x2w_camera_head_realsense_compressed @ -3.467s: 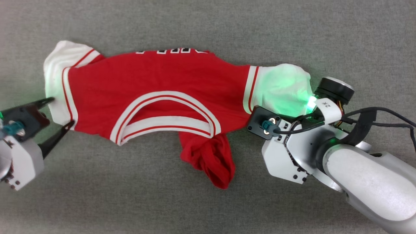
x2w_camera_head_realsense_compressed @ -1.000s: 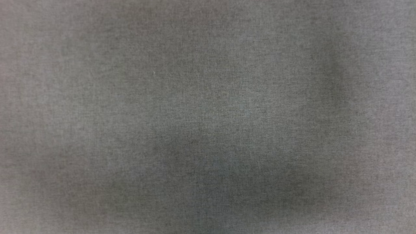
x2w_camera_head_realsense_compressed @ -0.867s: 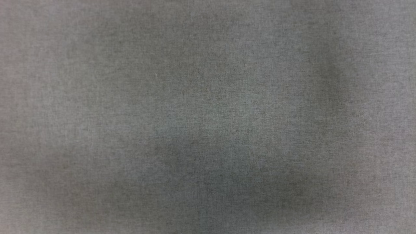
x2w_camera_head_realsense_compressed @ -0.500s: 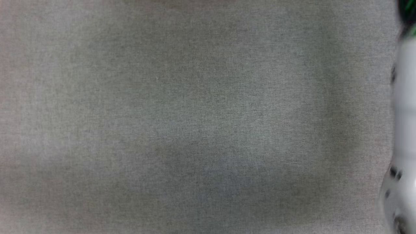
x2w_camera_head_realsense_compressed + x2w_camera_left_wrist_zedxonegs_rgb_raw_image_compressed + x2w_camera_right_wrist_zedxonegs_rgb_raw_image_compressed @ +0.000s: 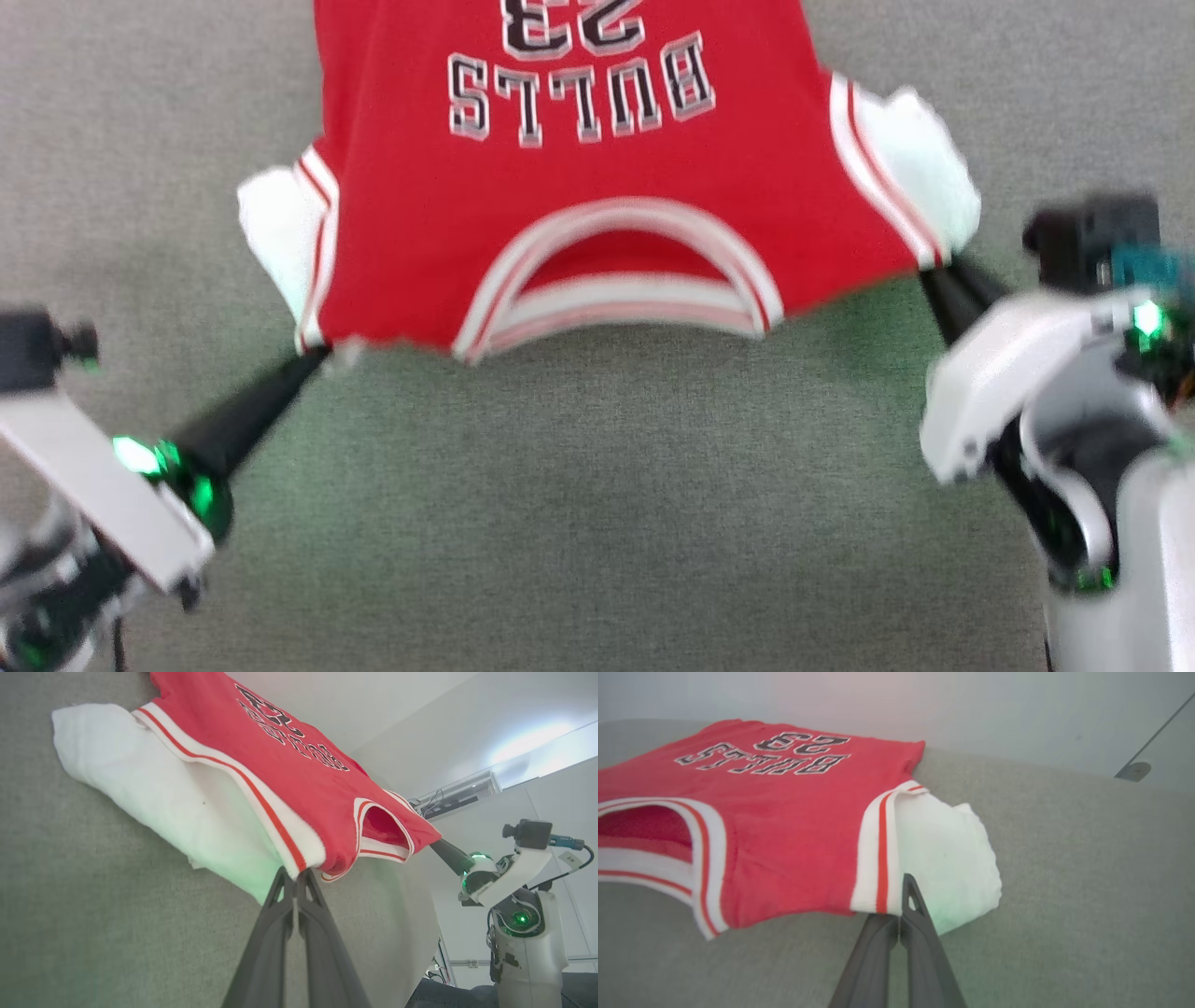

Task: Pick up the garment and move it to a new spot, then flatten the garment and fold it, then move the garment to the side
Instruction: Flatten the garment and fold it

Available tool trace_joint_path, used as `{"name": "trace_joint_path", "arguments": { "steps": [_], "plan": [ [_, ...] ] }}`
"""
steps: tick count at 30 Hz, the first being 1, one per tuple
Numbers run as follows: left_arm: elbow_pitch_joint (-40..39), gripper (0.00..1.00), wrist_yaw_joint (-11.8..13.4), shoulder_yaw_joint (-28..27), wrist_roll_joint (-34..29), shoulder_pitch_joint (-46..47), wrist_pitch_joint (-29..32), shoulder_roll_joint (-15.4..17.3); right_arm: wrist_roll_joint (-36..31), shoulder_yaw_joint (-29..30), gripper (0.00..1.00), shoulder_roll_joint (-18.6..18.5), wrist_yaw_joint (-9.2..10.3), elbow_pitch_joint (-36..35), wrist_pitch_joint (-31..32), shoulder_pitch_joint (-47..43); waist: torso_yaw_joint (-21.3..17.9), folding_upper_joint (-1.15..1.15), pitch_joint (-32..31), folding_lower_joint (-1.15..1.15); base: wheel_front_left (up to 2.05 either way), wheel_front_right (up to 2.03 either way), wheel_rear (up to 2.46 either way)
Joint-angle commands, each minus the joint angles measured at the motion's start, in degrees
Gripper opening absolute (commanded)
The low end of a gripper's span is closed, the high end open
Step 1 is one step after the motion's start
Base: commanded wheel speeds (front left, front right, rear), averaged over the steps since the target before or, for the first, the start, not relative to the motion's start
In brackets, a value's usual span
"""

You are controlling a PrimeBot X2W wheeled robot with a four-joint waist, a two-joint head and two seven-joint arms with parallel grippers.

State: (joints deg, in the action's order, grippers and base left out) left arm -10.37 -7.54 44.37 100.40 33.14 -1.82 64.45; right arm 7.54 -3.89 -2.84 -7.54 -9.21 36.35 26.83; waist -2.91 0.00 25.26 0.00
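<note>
1. Red "BULLS 23" jersey (image 5: 597, 215) across the upper middle of the head frame, lettering upside down, neckline toward the bottom, hem end cut off by the top edge.
2. Held by its two shoulder corners, one at each striped sleeve seam, probably to keep the body taut and smooth while laying it on the grey fabric surface (image 5: 597, 541). Looks like the flattening step, with folding not yet begun.
3. Near edge lifted clear of the surface in both wrist frames; far part seemingly resting on it; white sleeves (image 5: 280, 224) slack just outside each grip.
4. At lower left of the head frame, left gripper (image 5: 316, 357): fingers (image 5: 266, 952) pressed together, pinching the shoulder edge at the red-and-white trim.
5. At right of that frame, right gripper (image 5: 929, 273): fingers (image 5: 920, 952) likewise together, clamped on the opposite trim, just beside the white sleeve.
6. Thin pinches on knit trim; an uneven pull could probably skew the body or slip a corner free.
</note>
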Motion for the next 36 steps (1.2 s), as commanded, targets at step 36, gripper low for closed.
{"name": "trace_joint_path", "arguments": {
  "steps": [36],
  "plan": [
    [-5.4,0.00,0.1,-4.1,-6.6,-27.1,0.8,-4.0,8.0,-5.4,0.00,-3.6,0.10,-9.6,10.1,-32.2,2.1,0.00,-4.8,0.00,0.00,0.00,0.00]
  ]
}}
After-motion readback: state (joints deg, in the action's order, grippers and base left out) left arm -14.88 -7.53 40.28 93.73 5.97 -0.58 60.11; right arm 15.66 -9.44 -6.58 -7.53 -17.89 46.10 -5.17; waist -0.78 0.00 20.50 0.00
